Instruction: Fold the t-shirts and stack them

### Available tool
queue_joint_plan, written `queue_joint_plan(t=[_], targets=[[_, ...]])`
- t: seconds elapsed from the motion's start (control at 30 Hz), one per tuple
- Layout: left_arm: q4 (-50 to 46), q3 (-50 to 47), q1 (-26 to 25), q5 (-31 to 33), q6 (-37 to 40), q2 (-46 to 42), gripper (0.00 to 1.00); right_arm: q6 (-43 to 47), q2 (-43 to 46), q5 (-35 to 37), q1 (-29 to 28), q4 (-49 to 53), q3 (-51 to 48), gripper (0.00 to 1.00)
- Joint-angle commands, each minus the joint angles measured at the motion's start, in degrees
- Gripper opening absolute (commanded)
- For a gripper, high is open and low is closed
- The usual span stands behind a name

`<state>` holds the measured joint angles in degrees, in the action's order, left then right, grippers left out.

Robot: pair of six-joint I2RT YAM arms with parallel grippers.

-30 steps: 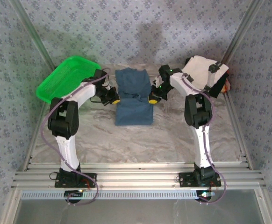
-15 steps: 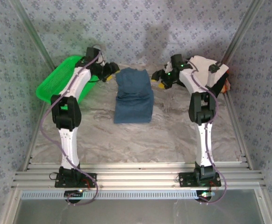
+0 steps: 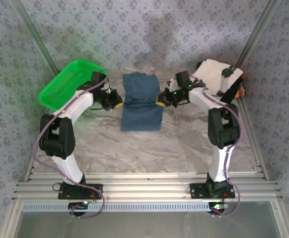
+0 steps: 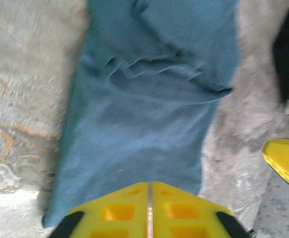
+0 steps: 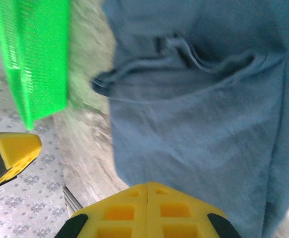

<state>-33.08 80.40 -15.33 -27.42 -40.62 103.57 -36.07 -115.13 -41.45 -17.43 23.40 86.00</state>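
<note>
White arms (image 3: 78,101), black joints (image 3: 52,141), yellow hands (image 4: 149,185)

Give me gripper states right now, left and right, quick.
Left gripper: shut, tips at the edge of the dusty-blue t-shirt; pinching cloth or not, cannot tell.
Right gripper: shut, tips at its opposite edge; grip likewise cannot be told.

Marbled table (image 3: 184,144), dusty-blue t-shirt (image 3: 142,101) mid-far, green basket (image 3: 65,84) far left, folded white-topped stack (image 3: 216,74) far right
</note>
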Motion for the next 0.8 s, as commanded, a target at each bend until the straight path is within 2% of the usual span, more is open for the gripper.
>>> queue_joint_plan(t=[0.0, 0.13, 0.4, 0.5, 0.63, 0.77], targets=[[3.2, -0.8, -1.2, -0.2, 0.1, 2.9, 0.02, -3.5, -3.5, -1.4, -2.0, -5.8, 0.7, 0.02], [3.0, 2.2, -1.5, -0.4, 1.1, 9.1, 0.0, -6.3, -9.4, -0.6, -2.7, -7.6, 3.7, 0.01], [-0.4, 16.5, -1.8, 1.0, 2.2, 22.3, 0.04, -10.3, -17.1, 2.9, -1.0, -9.3, 10.1, 0.0], [-2.4, 24.4, -1.6, 2.6, 2.0, 26.9, 0.13, -12.5, -19.4, 3.4, 0.1, -11.2, 13.9, 0.03], [-7.3, 37.0, -1.4, 6.0, 2.7, 32.4, 0.25, -14.6, -21.7, 3.5, 1.3, -12.7, 19.6, 0.14], [-7.3, 42.1, -1.0, 5.7, 2.1, 31.7, 0.41, -14.9, -20.0, 3.1, 2.0, -12.8, 20.8, 0.19]])
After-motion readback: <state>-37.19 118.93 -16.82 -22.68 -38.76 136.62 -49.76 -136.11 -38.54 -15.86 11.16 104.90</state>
